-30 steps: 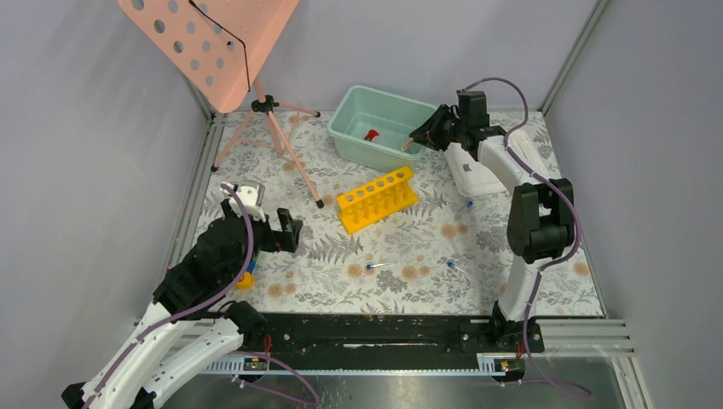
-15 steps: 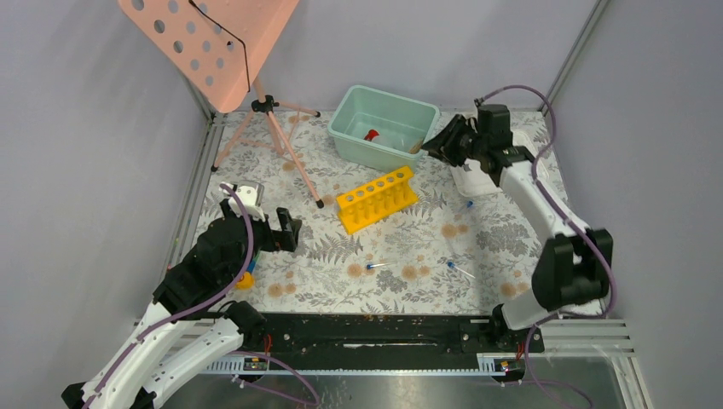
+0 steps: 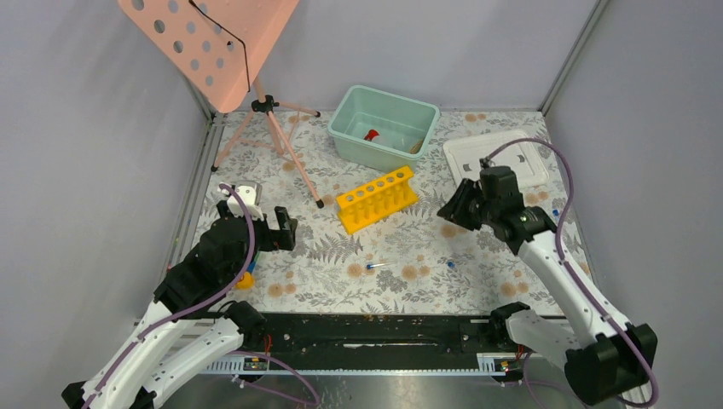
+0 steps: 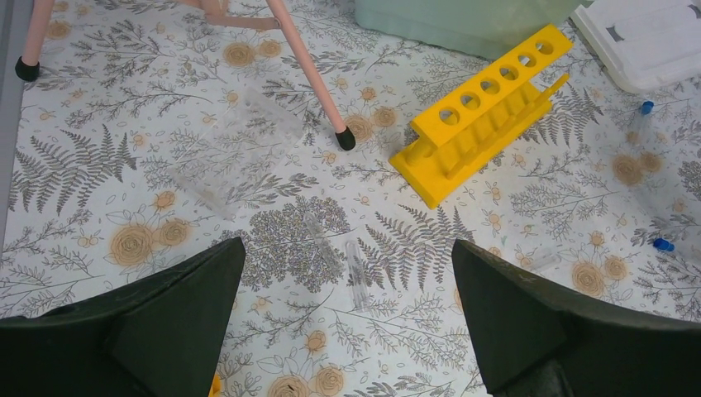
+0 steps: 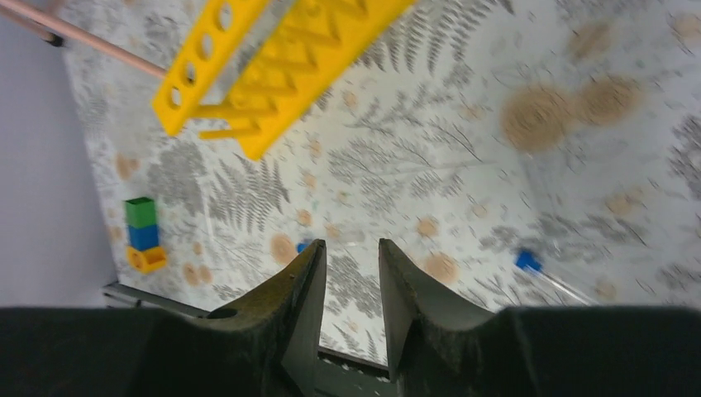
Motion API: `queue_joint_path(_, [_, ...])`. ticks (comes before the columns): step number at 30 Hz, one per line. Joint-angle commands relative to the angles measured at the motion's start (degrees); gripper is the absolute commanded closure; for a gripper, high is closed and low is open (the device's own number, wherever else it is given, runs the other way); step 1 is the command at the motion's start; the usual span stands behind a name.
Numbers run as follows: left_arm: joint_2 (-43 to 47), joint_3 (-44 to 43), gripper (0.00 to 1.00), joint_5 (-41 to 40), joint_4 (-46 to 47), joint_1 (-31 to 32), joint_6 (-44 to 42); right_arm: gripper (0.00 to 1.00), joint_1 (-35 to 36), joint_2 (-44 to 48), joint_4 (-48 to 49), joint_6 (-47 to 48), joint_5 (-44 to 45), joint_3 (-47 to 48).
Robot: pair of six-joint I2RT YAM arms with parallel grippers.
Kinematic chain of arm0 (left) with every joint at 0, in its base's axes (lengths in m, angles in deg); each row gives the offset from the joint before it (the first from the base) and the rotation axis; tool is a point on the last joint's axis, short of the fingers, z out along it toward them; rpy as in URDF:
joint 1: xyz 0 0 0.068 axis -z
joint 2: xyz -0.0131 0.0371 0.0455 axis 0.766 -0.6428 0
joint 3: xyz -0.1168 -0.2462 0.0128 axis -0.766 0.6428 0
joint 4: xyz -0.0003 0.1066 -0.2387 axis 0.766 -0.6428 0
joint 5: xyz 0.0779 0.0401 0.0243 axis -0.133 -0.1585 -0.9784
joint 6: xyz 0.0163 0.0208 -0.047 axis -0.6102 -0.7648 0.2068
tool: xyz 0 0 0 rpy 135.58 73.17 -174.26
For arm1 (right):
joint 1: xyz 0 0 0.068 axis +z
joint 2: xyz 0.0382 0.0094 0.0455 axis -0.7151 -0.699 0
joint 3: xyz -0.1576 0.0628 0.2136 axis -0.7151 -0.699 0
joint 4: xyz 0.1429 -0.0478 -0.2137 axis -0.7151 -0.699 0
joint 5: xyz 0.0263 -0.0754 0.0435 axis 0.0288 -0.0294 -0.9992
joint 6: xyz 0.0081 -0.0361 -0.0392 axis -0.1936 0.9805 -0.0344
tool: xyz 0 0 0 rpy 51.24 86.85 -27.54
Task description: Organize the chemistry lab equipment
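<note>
I take the yellow rack (image 3: 377, 198), resting mid-bench (image 3: 324, 290), as my marker. Behind the rack sits the green tub (image 3: 367, 154), with the red-capped bottle (image 3: 372, 135) inside it. Two blue-capped tubes (image 3: 375, 267) lie loose on the near side of the rack, well apart from each other. My right gripper (image 5: 351, 248) hovers to the right of the rack, fingers narrowly parted and holding nothing. My left gripper (image 4: 347, 244) sits to the left of the rack, spread wide and empty. A clear tube (image 4: 356, 273) may lie beneath it, though that is hard to make out.
</note>
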Motion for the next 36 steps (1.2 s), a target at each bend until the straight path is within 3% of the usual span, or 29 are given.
queue_joint_path(1, [0.09, -0.75, 0.01, -1.77, 1.53, 0.08, 0.26, 0.64, 2.74, 7.72, -10.28, 0.9, 12.11, -2.82])
queue_joint_path(10, [-0.34, -0.7, 0.01, 0.05, 2.3, 0.04, -0.09, 0.67, 3.41, 9.84, -12.76, -0.18, 9.01, -11.76])
queue_joint_path(17, [0.03, -0.57, 0.01, 0.81, 2.42, 0.0, -0.09, 0.6, 3.47, 8.12, -8.49, -0.2, 7.81, -15.15])
queue_joint_path(22, [0.17, -0.53, 0.01, 1.64, 2.56, 0.08, -0.18, 0.59, 3.53, 5.66, -6.85, -1.06, 13.23, -14.33])
queue_joint_path(36, [1.73, -0.13, 0.01, 3.35, 3.01, 0.06, -0.18, 0.59, 3.53, -11.25, -3.14, 5.07, 15.34, -6.19])
